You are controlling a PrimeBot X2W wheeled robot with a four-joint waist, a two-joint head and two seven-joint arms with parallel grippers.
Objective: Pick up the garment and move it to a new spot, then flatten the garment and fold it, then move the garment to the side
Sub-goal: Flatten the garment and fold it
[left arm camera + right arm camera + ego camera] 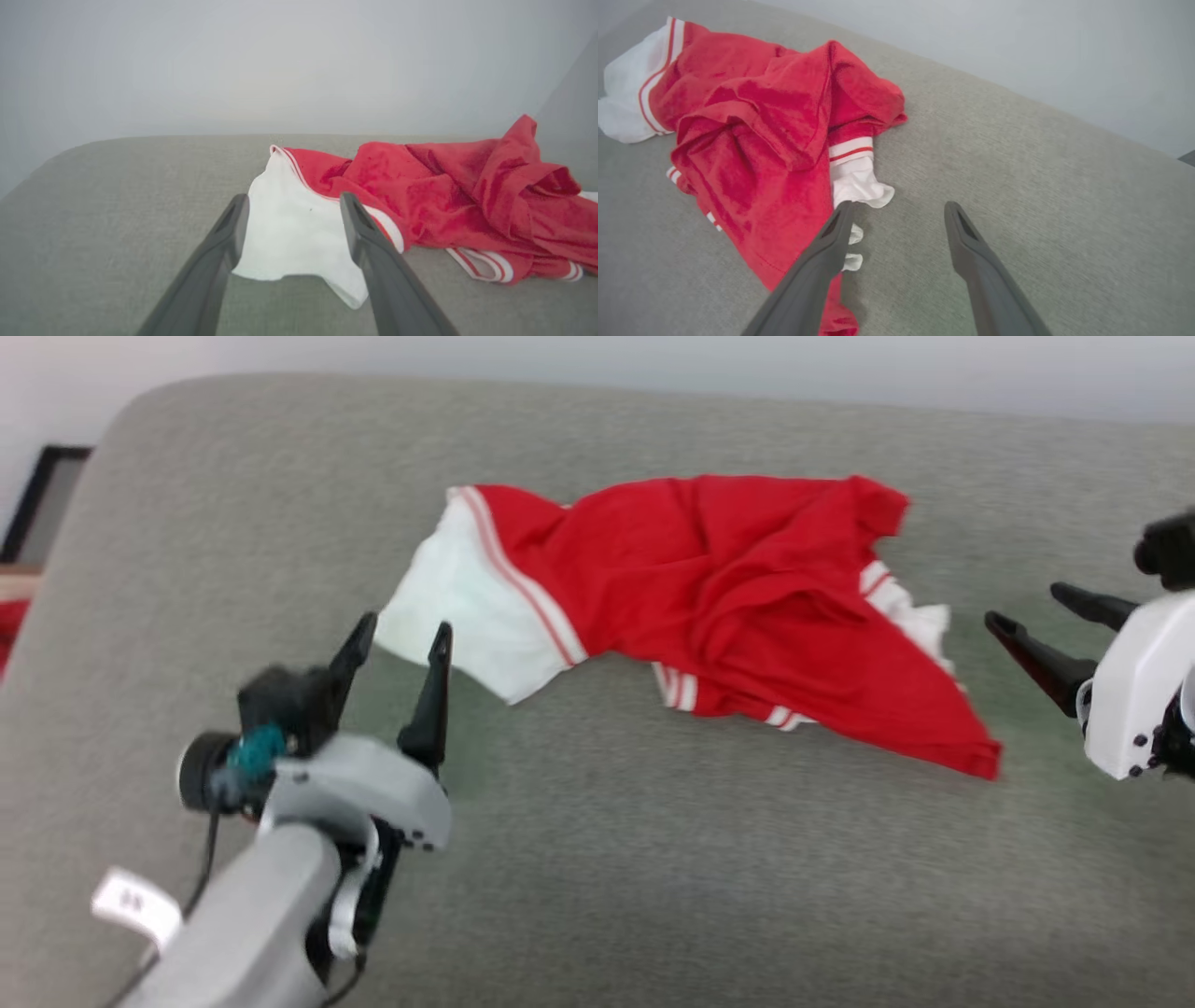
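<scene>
Both sets of jaws stand wide open and hold nothing. The left jaws hover well above the grey cloth-covered bench, their tips near the lower edge of the white left-hand sleeve. In the left wrist view that sleeve lies between and just beyond the two dark fingers; neither tip touches the cloth. The right jaws hover at the other end, near the crumpled white sleeve and the red hem corner.

The garment lies in the middle of the bench, toward its far side. It is bunched and twisted, with deep folds across the red body and its print not visible.

With the shirt lying loose on the bench and a set of jaws at each end, the step in hand appears to be flattening; folding and moving aside are not yet done.

The next move likely calls for each set of jaws to close on a single layer at its own end, a sleeve edge or hem corner. They would then draw apart evenly so the twist in the middle comes out. Pinching several layers at once could lock the creases in.
</scene>
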